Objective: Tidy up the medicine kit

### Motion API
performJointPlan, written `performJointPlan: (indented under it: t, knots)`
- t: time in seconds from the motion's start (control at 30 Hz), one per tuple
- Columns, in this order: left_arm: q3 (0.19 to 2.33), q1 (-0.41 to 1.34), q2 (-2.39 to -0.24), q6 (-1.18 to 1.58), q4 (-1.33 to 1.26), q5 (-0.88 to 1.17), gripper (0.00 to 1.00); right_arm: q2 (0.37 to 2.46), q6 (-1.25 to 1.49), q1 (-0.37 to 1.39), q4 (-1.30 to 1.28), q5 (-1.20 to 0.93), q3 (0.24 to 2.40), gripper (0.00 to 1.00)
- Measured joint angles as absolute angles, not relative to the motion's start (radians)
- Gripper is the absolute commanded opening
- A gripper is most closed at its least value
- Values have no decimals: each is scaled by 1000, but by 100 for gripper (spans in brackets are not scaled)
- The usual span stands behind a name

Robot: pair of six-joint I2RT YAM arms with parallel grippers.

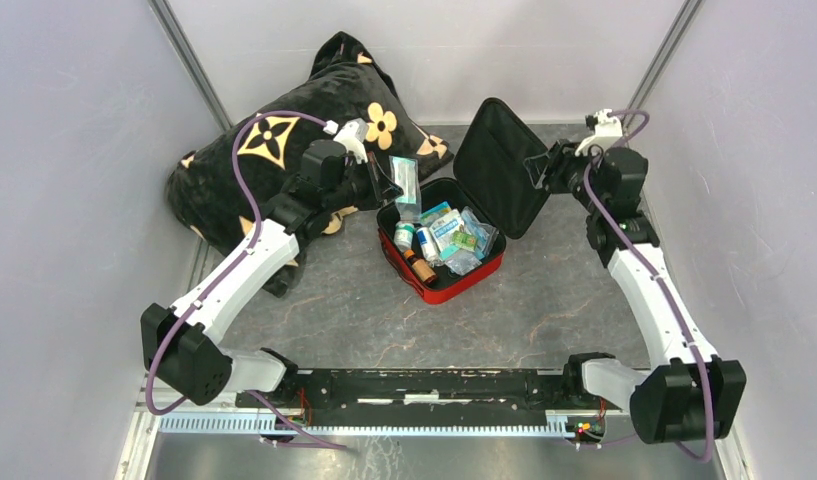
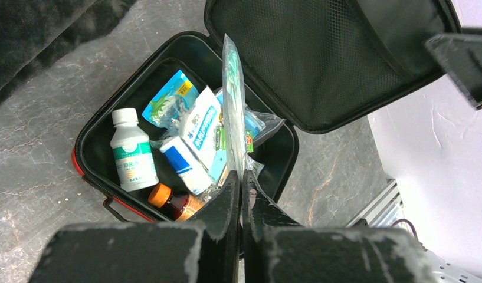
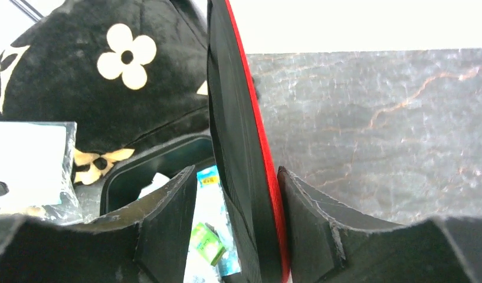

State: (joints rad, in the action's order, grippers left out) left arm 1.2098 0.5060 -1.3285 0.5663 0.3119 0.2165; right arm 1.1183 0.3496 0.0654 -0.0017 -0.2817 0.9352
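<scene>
Nearest, left tool (image 2: 241,180) clenched on one clear packet (image 2: 232,100), upright over one open medicine kit (image 1: 454,285) mid-tabletop (image 1: 544,310), right of one flowered pillow (image 1: 274,110); inside, one white bottle (image 2: 132,156), one amber bottle (image 2: 173,203); rightward, right tool (image 3: 237,177) released, straddling raised lid (image 1: 499,165), one finger (image 3: 321,224) touching.

Centre: kit lid (image 3: 241,118), edge-on and upright, red shell facing right, black lining facing left.

Either side of it: fingers of the right gripper (image 3: 235,174), parted. Finger on the shell side (image 3: 312,227) touching the red. Finger on the lining side (image 3: 167,224) just clear of the lid.

Lower left: rim of the kit base (image 3: 138,165), holding a green packet (image 3: 206,243) and a blue packet (image 3: 207,177).

Far left: clear sachet (image 3: 29,168) with a white label.

Upper left: black pillow (image 3: 79,88) with pale flowers.

Right: grey veined table (image 3: 392,130).
</scene>
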Motion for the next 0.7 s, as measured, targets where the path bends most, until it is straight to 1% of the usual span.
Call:
performJointPlan:
  t: [0.13, 0.2, 0.47, 0.6, 0.7]
  knots:
    - [1209, 506, -1328, 566, 312, 217, 2, 1192, 302, 65, -67, -316, 1083, 60]
    - [1208, 506, -1328, 566, 311, 220, 2, 1246, 278, 65, -111, -340, 1163, 59]
    - [1187, 506, -1329, 566, 289, 242, 2, 1505, 184, 65, -375, -440, 1500, 50]
    - [1187, 506, -1329, 566, 281, 245, 2, 1572, 151, 65, -469, -466, 1579, 46]
    - [1187, 506, -1332, 566, 278, 246, 2, 1599, 133, 65, -526, -475, 1616, 39]
